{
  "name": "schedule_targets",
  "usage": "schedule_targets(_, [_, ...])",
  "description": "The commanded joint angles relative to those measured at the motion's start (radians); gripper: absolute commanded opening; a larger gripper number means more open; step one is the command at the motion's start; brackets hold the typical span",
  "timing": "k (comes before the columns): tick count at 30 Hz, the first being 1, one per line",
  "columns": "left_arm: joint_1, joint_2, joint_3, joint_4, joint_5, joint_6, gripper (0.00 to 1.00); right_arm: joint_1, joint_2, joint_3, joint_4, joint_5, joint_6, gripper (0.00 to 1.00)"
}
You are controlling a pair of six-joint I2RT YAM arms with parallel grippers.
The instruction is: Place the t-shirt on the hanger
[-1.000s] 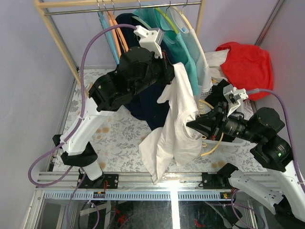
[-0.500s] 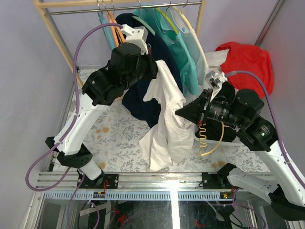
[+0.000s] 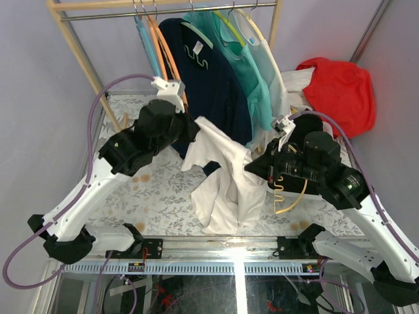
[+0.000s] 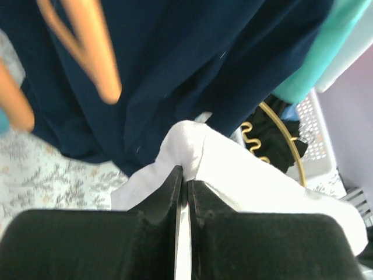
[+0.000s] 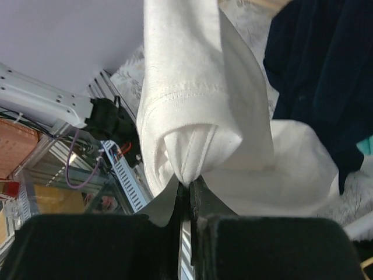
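hanging between our two grippers, the white t-shirt point(image 3: 226, 176) sits in front of the clothes rail point(image 3: 170, 8), lower than the garments on that rail and on our side of them; our left gripper point(image 3: 194, 127) has its fingers pressed together on a fold of the white cloth, and the left wrist view shows that fold nipped at the tips point(image 4: 185, 172) with no gap between them; our right gripper point(image 3: 252, 167) is likewise closed tight, pinching a gathered bunch of cloth beside a stitched hem point(image 5: 189, 184); the held edge of the t-shirt runs roughly along the rail but slanted, its left end nearer the rail and its right end further out; from that edge the long axis of the shirt drops away from the rail toward the near table edge, wrinkled and partly doubled over; we cannot tell whether collar or hem is uppermost; the navy shirt point(image 3: 209, 72) hangs from the rail just behind the left pinch, with the orange hangers point(image 3: 160, 46) to its left and a teal shirt point(image 3: 245, 72) to its right; the hanger point(image 3: 302, 190) lies out from the rail's right end, under our right arm, only a thin yellow curve showing, close by the t-shirt's right side and by the white basket point(image 4: 317, 134); its hook is hidden; a red cloth point(image 3: 337, 85) lies beyond the rail's right post; a floral table cover point(image 3: 157, 190) spreads beneath the rail
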Motion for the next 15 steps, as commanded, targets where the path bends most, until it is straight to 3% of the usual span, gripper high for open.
schedule_targets(1, [0.011, -0.103, -0.218, 0.147, -0.029, -0.071, 0.03, 0.006, 0.008, -0.047, -0.108, 0.034, -0.015, 0.0])
schedule_targets(9, [0.034, -0.055, -0.417, 0.205, -0.161, -0.054, 0.1, 0.006, 0.184, -0.135, -0.078, 0.013, -0.01, 0.0])
schedule_targets(15, [0.095, -0.017, -0.446, 0.247, -0.18, -0.036, 0.35, 0.007, 0.3, -0.143, -0.006, 0.042, -0.005, 0.0])
